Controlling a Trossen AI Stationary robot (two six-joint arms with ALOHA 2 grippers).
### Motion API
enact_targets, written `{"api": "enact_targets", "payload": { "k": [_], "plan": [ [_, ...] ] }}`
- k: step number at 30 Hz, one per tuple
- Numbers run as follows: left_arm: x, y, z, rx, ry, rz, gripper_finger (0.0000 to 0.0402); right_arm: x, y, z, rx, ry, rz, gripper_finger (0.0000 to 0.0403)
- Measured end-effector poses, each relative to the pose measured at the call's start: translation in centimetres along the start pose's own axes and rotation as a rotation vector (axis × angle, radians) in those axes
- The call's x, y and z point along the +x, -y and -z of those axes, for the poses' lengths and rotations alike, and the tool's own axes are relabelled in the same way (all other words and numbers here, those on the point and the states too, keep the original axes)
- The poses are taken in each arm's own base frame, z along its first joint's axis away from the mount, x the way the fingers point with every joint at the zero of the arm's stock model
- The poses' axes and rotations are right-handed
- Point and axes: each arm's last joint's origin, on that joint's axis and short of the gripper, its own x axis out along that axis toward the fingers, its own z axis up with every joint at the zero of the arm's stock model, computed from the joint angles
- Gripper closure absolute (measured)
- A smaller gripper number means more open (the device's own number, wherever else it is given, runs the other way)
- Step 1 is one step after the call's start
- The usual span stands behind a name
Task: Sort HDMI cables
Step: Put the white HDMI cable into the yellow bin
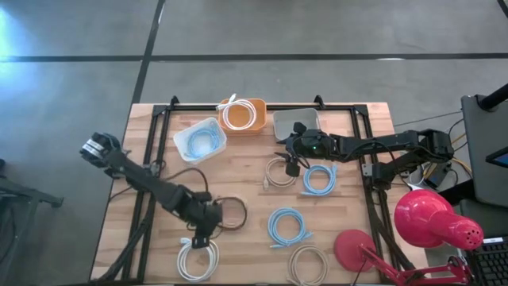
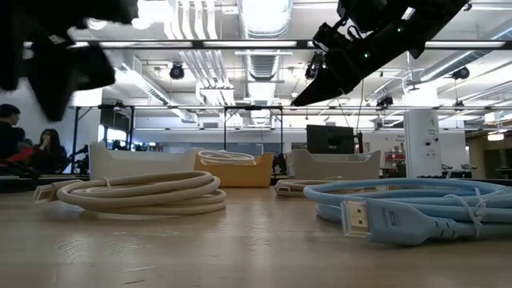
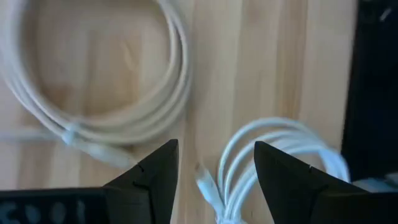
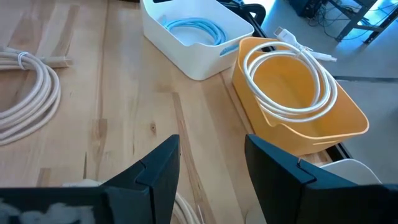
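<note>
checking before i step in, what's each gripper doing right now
left gripper: open, holding nothing, over a white cable coil.
right gripper: open, empty, near the bins.

the left arm is reaching in from the table's left edge toward its near side, its left gripper (image 1: 200, 235) pointing down at the tabletop with the two dark fingers (image 3: 155, 171) standing apart and nothing between them. the right arm is stretching in from the right edge toward the table's middle, its right gripper (image 1: 292, 156) hanging above the surface with its fingers (image 4: 163, 163) likewise spread and holding nothing.
</note>
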Motion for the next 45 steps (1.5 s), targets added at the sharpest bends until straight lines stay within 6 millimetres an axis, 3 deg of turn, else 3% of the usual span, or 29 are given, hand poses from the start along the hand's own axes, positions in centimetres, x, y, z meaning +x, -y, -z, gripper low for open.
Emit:
{"api": "enact_targets", "payload": {
  "k": [11,21,26,34,38,45],
  "plan": [
    [5.1,0.6,1.6,-0.143,-0.344,0.039,0.0200,0.0,0.0,0.0,0.023,0.000,0.000,0.0225],
    [7.4,0.3,2.2,-0.047,-0.413,-0.008,0.0200,0.0,0.0,0.0,0.018,0.000,0.000,0.0225],
    [7.2,0.2,2.1,0.076,-0.371,-0.040,0.0229,0.0,0.0,0.0,0.014,0.000,0.000,0.0225],
    [6.6,-0.1,1.5,0.159,-0.294,-0.093,0.0363,0.0,0.0,0.0,0.014,0.000,0.000,0.0225],
    [5.6,-0.7,1.1,0.190,-0.202,-0.200,0.0363,0.0,0.0,0.0,0.015,0.000,0.000,0.0225],
    [1.6,-2.0,-0.8,0.278,-0.041,-0.457,0.0343,0.0,0.0,0.0,0.018,0.001,0.000,0.0225]
  ]
}}
